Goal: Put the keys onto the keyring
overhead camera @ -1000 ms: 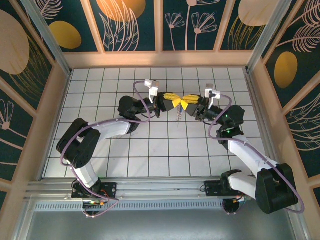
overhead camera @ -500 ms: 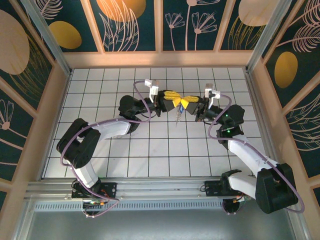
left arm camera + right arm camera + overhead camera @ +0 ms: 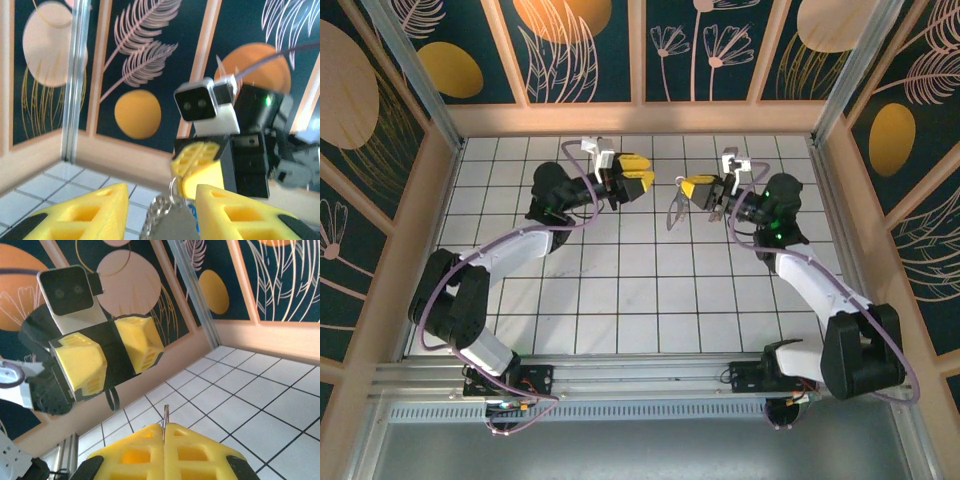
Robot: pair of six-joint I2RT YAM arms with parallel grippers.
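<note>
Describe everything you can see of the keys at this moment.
The keys are a small pale-metal cluster dangling from the shut right hand, above the tiles. The left wrist view shows a thin ring, a bumpy chain-like strand, a flat silvery blade and a sliver of blue. The left hand is open, not touching them.

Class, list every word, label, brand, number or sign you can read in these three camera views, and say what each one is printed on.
No readable text in these views: none to quote.
Dark teal wall panels: painted leaves and orange circles, no lettering.
White box-shaped camera housing: blank.
Yellow plastic fingers: unmarked.
White tiled table: grid lines alone.
Small green light on a black arm joint: no symbol legible.
</note>
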